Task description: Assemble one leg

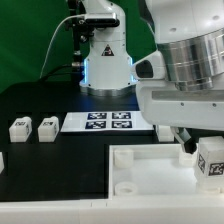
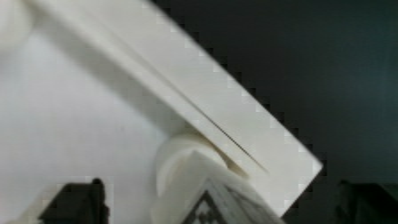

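1. At the exterior view's far left, two small white blocks (image 1: 18, 127) (image 1: 47, 127) sit side by side on the black table (image 1: 40, 160). Each has tags on its top and right side, with a plain face toward the camera.
2. Just to their right, the marker board (image 1: 97, 122) lies flat on the table.
3. The big white tray (image 1: 130, 185) fills the near middle and runs off to the right. It has round sockets at its corners, and the wrist view shows one socket (image 2: 192, 160) up close.
4. The leg (image 1: 212, 162) is at the far right, over the tray's right-hand end. It stands roughly upright, long axis up and down, with its tagged face toward the exterior camera. The picture's edge cuts it off. I can't tell whether its foot rests in the tray.
5. The gripper (image 2: 214, 208) is right at the leg. In the wrist view the dark fingertips (image 2: 71, 200) are spread wide, with the leg's end between them and white tray showing on both sides of it. So the jaws look parted and not clamped on it.
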{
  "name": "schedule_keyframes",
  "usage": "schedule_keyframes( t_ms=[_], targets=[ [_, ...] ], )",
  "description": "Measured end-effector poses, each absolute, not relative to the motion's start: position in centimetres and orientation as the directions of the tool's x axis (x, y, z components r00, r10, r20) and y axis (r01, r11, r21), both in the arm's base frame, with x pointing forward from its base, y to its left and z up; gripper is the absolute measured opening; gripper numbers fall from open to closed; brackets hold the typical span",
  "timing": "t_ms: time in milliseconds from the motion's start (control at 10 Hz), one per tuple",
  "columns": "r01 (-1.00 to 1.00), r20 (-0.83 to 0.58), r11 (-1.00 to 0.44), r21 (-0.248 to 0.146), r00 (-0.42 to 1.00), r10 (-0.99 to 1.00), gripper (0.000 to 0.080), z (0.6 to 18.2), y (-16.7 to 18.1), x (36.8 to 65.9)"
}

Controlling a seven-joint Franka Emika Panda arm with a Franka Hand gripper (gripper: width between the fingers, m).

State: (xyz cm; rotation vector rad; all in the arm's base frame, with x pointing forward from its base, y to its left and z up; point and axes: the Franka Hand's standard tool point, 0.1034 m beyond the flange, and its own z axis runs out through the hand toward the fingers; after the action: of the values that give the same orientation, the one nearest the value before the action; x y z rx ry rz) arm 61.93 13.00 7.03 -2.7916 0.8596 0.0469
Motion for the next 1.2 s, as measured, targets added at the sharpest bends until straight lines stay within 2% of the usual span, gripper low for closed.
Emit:
schedule_keyframes(
  t_ms=[200, 500, 900, 1000, 1100, 1200],
  targets=[
    [-0.377, -0.051, -0.901, -0.215, 0.926, -0.375, 0.0649, 7.0, 12.8, 62.0],
    [-0.117, -0.039, -0.971, -0.208, 0.993, -0.111, 0.0649, 7.2, 11.8, 62.9],
    [-0.141, -0.043, -0.969, -0.203, 0.99, -0.135, 0.0649, 7.1, 12.1, 62.8],
    [-0.159, -0.047, -0.966, -0.203, 0.987, -0.152, 0.0511, 7.0, 12.1, 62.8],
    [-0.246, -0.065, -0.948, -0.199, 0.969, -0.238, 0.0511, 7.0, 12.2, 62.7],
    [-0.341, -0.096, -0.922, -0.184, 0.94, -0.329, 0.0336, 6.8, 11.8, 62.4]
  ],
)
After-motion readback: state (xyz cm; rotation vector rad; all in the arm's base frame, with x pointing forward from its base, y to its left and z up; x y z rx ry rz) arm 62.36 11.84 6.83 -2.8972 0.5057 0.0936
